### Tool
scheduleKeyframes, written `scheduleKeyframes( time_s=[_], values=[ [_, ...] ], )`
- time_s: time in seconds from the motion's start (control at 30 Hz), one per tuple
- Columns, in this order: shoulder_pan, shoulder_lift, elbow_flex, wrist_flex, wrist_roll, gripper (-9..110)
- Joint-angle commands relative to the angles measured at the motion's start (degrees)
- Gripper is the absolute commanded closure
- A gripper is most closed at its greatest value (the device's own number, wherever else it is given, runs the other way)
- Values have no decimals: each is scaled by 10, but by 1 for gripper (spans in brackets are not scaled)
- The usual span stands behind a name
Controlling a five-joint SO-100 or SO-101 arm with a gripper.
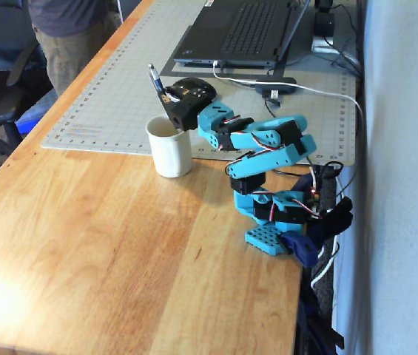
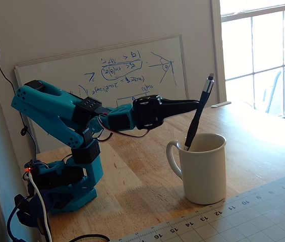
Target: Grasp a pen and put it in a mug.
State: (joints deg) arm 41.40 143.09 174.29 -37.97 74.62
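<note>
A cream-white mug (image 1: 170, 149) stands on the wooden table at the near edge of the cutting mat; it also shows in a fixed view (image 2: 205, 171), with a handle on its left side. The dark pen (image 2: 198, 112) stands tilted, its lower end inside the mug and its silvery end up; it also shows in a fixed view (image 1: 154, 78). My gripper (image 2: 196, 104) reaches in from the left above the mug's rim and is shut on the pen's upper part. In a fixed view the gripper (image 1: 163, 95) sits just above the mug.
A grey cutting mat (image 1: 112, 96) covers the far table, with a black laptop (image 1: 238, 29) and cables on it. A person (image 1: 68, 33) stands at the far left. A whiteboard (image 2: 107, 75) leans on the wall behind the arm. The arm's base (image 1: 275, 222) sits at the table's right edge.
</note>
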Motion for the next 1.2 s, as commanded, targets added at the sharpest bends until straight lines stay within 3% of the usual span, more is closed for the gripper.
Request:
scheduleKeyframes(
  time_s=[0.0, 0.27, 0.6, 0.7, 1.0, 1.17],
  values=[
    [3, -4, -13, -16, -5, 99],
    [-29, -12, -25, -17, -6, 81],
    [-94, 2, -134, -1, -36, 81],
    [-126, 11, -139, 42, -120, 81],
    [-189, 105, -144, 253, -503, 91],
    [-227, 180, -135, 348, -626, 95]
  ],
)
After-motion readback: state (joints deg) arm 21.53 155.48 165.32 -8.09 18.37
